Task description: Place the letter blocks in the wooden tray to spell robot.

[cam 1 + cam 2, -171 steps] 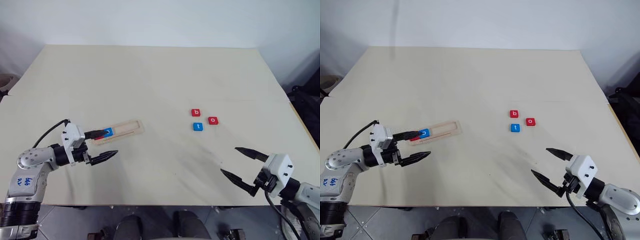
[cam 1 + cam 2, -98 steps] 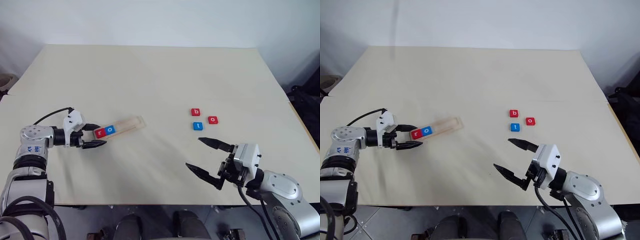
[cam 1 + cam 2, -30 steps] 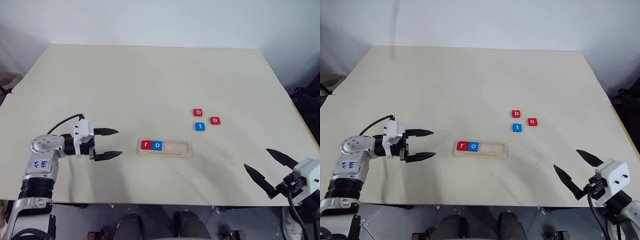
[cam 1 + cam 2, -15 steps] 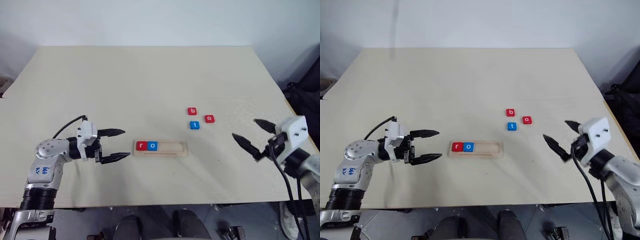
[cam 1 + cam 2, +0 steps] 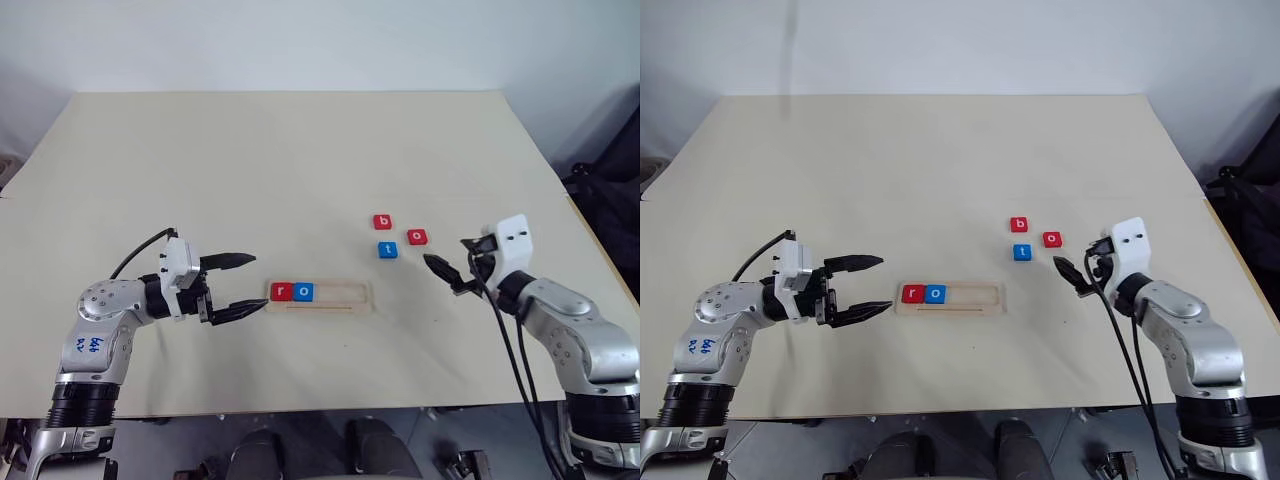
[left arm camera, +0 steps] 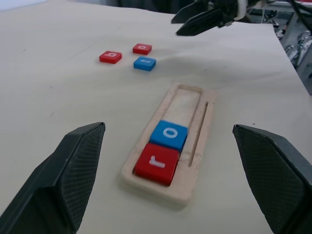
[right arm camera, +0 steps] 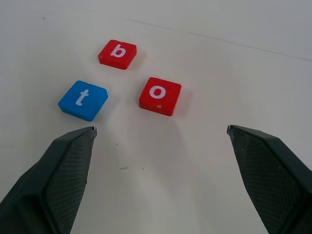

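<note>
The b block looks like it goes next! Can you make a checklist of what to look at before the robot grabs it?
1. Red r block and blue o block sit in the wooden tray: ok.
2. Third slot free: ok.
3. Red b block lies flat, letter up: ok.
4. Right hand open: ok.
5. Right hand over the b block: not ok, short of it.
6. Blue t block and red o block apart from b: ok.

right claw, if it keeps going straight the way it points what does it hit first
Probably the red o block, which lies straight ahead between the open right claw's fingers; depth is uncertain, and the blue t block lies just off that line.
</note>
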Motion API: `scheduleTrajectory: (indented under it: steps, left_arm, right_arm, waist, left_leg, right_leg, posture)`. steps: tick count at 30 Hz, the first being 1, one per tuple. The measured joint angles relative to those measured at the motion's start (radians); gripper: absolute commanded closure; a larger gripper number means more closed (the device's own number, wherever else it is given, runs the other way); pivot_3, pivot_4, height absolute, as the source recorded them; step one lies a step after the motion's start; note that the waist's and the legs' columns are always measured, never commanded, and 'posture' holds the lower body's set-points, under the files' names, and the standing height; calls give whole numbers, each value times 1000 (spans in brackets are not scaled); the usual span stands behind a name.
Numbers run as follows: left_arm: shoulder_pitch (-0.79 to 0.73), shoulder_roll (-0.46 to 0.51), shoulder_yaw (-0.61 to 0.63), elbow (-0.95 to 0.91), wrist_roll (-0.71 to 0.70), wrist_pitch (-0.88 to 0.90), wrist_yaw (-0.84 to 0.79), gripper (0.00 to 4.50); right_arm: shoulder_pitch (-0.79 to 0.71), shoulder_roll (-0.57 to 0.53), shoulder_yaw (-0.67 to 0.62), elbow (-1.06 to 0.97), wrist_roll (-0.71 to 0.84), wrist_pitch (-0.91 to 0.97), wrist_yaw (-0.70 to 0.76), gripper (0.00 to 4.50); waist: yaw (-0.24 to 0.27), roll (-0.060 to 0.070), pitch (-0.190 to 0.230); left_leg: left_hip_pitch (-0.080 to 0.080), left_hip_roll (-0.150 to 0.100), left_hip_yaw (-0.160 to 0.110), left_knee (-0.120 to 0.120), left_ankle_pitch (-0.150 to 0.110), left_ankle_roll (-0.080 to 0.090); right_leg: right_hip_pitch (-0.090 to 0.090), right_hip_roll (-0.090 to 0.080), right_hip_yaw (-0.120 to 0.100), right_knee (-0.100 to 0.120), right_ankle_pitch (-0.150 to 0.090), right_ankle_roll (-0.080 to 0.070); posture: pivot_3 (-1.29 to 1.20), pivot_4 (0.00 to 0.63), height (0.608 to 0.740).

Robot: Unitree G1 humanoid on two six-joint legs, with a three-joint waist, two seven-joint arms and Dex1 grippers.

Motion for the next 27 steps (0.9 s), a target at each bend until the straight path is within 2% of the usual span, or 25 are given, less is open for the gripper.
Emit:
scheduleTrajectory:
  steps: [8, 27]
  left_arm:
    - [11, -17, 1, -3, 0, 0, 26, 48]
    - [49, -15, 8, -36, -1, 4, 46, 48]
  right_arm:
    - [-36, 60, 20, 9, -67, 11, -75, 0]
    - [-92, 82, 29, -37, -75, 124, -85, 0]
  waist:
    - [4, 0, 0]
    - [1, 0, 0]
  left_leg:
    - [-1, 0, 1, 0, 0, 0]
    - [-1, 0, 0, -1, 0, 0]
  right_leg:
    - [0, 0, 0, -1, 0, 0]
    - [-1, -1, 0, -1, 0, 0]
  posture:
    - [0, 150, 740]
    - [0, 150, 740]
